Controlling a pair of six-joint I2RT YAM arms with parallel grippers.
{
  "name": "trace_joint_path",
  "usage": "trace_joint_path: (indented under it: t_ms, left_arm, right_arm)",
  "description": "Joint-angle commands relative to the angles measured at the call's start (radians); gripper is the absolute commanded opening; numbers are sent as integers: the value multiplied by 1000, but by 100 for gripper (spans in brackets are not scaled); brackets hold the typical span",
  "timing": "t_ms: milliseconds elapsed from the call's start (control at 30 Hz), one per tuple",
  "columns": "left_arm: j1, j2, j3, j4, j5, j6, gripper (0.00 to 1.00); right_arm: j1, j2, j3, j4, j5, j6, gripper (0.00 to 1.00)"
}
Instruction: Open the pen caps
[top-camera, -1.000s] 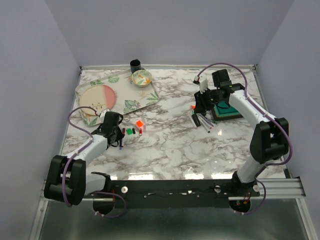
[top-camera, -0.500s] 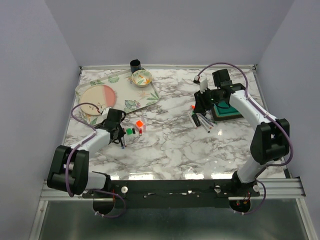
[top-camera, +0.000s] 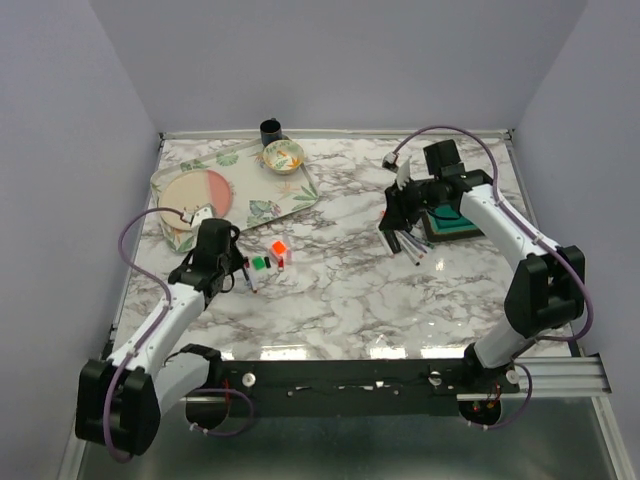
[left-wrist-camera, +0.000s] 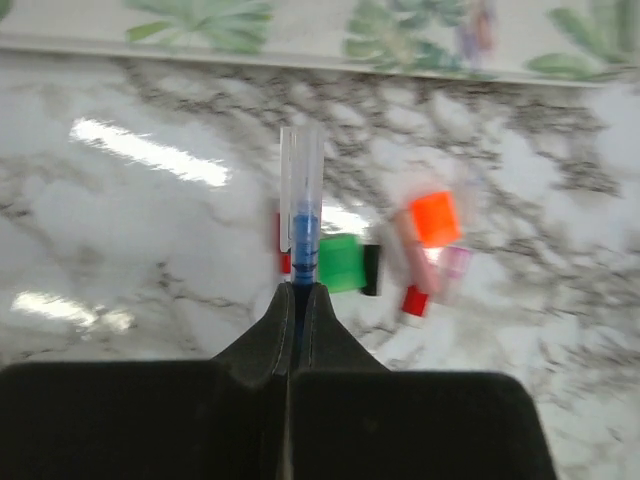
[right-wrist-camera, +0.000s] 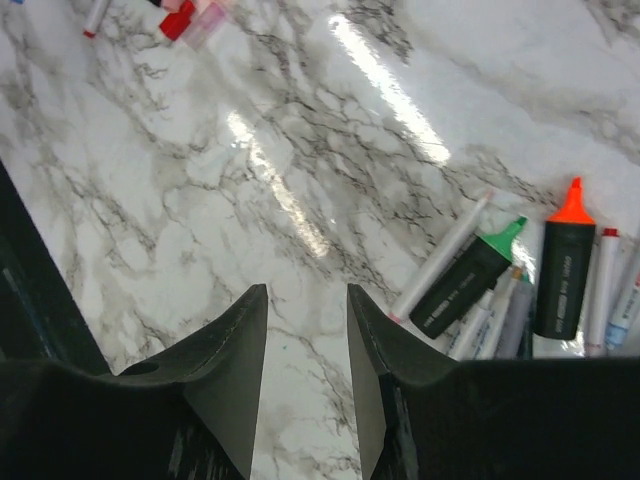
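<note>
The leaf-patterned tray (top-camera: 250, 200) lies toward the far left of the marble table (top-camera: 350, 300), so I place everything from it.

Just off the tray's near edge, on the side toward the arm bases, the left gripper (left-wrist-camera: 297, 295) has its two dark fingers pressed together on a clear pen (left-wrist-camera: 301, 190) with a blue core. The pen sticks straight out past the fingertips, pointing toward the tray. I cannot tell whether it touches the marble.

Loose caps lie on the table around the pen's far end, between the gripper and the tray's near right corner. A green cap (left-wrist-camera: 341, 263) sits just beside the pen, and an orange cap (left-wrist-camera: 435, 218) lies further right and nearer the tray. A red cap (left-wrist-camera: 415, 300) and a pale pink cap (left-wrist-camera: 456, 268) lie close together beside those. This patch is blurred in the wrist view.

Well to the right of the tray, the right gripper (right-wrist-camera: 305, 330) hovers over bare marble, its jaws parted and nothing between them. Just beside it a bunch of pens lies on the table:
- an orange-tipped highlighter (right-wrist-camera: 563, 275)
- a green-tipped highlighter (right-wrist-camera: 468, 282)
- a thin white pen (right-wrist-camera: 440, 258)
- a few pale pens, partly hidden behind a finger

Both highlighters show bare tips. A green pad (top-camera: 458, 225) lies beyond the bunch, further from the tray.

On the tray itself rest a pink-and-cream plate (top-camera: 195, 193) and, at the far right corner, a small patterned bowl (top-camera: 283, 155). A black cup (top-camera: 271, 130) stands just behind the tray.
</note>
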Motion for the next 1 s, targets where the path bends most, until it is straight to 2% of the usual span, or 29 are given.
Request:
trace_joint_path:
  t_ms: [0, 100, 167, 267, 333, 433, 533, 667, 900, 933, 967]
  left_arm:
    - [-30, -144, -74, 261, 355, -84, 0]
    - [-134, -149, -121, 485, 423, -196, 0]
    - [-258, -123, -127, 622, 387, -227, 0]
    - [-358, -54, -122, 788, 296, -286, 0]
    - [-432, 9, -108, 835, 214, -297, 0]
    - [-507, 78, -64, 875, 114, -299, 0]
    - [-556, 118, -23, 878, 33, -294, 0]
    - [-591, 147, 27, 847, -26, -288, 0]
    - [-613, 170, 47, 844, -61, -299, 0]
    - [-613, 172, 48, 847, -61, -299, 0]
    - [-613, 173, 51, 847, -61, -299, 0]
  right_arm:
    - [87, -47, -38, -9, -229, -45, 44]
    - [136, -51, -75, 44, -352, 3, 45]
    - [159, -53, -121, 135, -412, 106, 48]
    - [185, -58, -185, 279, -470, 258, 56]
    - [194, -59, -211, 372, -481, 331, 61]
    - [197, -58, -260, 486, -454, 490, 61]
    - [197, -67, -294, 556, -330, 641, 58]
    - [196, -85, -334, 638, -312, 745, 54]
    - [203, -68, -334, 655, -328, 776, 44]
    - [206, -67, -334, 653, -340, 776, 39]
    - [209, -64, -332, 659, -348, 776, 28]
